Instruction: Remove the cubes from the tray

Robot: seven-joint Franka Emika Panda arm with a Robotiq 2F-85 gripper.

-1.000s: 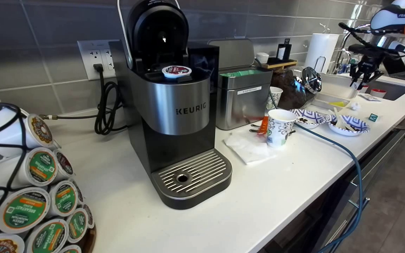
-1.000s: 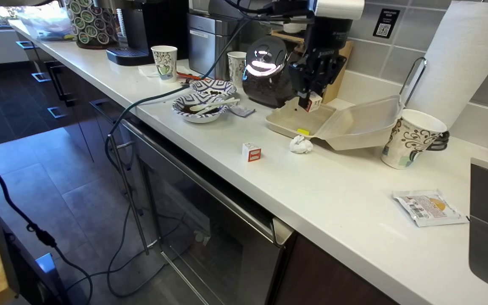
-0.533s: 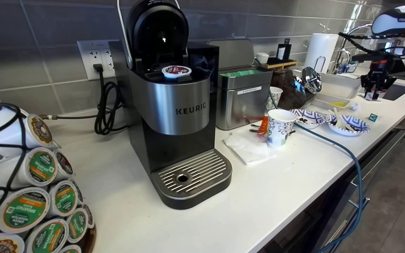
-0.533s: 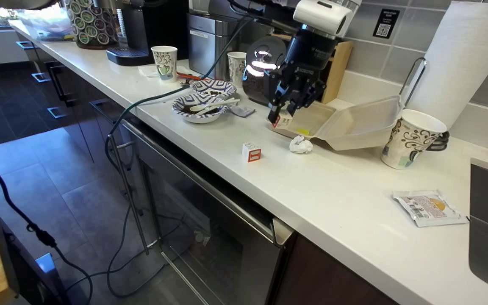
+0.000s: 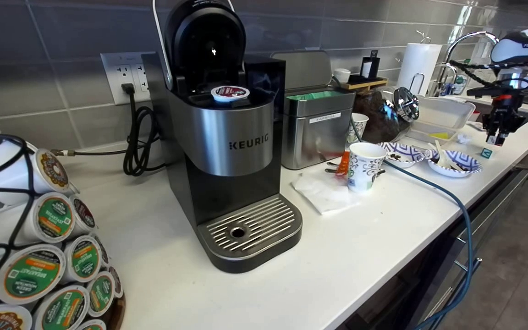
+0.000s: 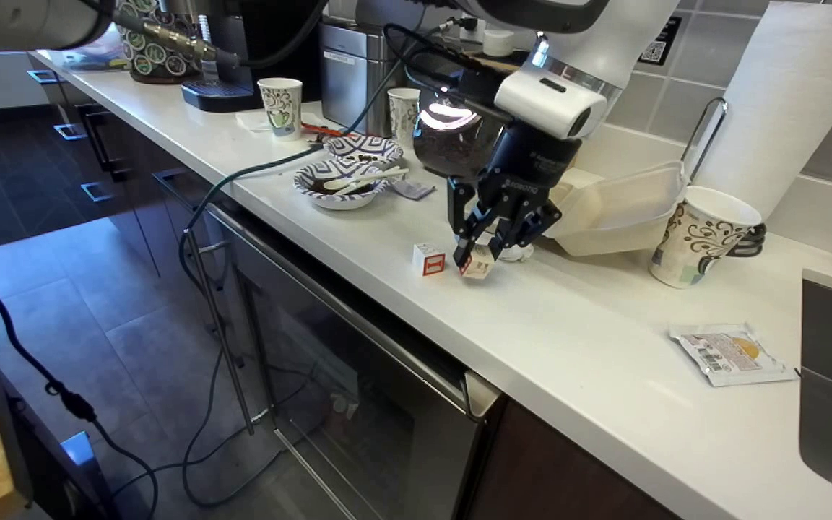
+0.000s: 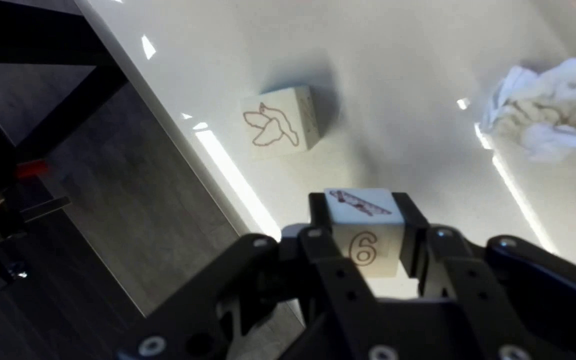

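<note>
Wrist view lets me look down past the black, two-fingered pincer (image 7: 365, 212): it is clamped on two opposite sides of a pale, wooden-looking cube (image 7: 366, 245) printed with a red-brown 6. That hold makes sense to me, since flat sides squeezed evenly should keep the block from twisting. The block is already out of the beige, hinged takeout container (image 6: 618, 208) that serves as the tray; an exterior view puts this behind the pincer, laid wide on its hinge, presumably so the pincer can reach in. I'd guess the block is meant for the white table (image 6: 589, 332), next to a second pale cube (image 7: 274, 125) bearing a bird outline, which stands just ahead of the pincer and apart from the container. In an exterior view the held cube slants, so it may want levelling before release; whether a corner touches the table, I can't tell.

Half a second ago the pincer had its cube higher up and nearer the container; now it has come down and outward, just beside the second one, which hasn't budged. A crumpled white paper wad (image 7: 550, 117), seen whole then in an exterior view, is now partly hidden behind the pincer there.
</note>
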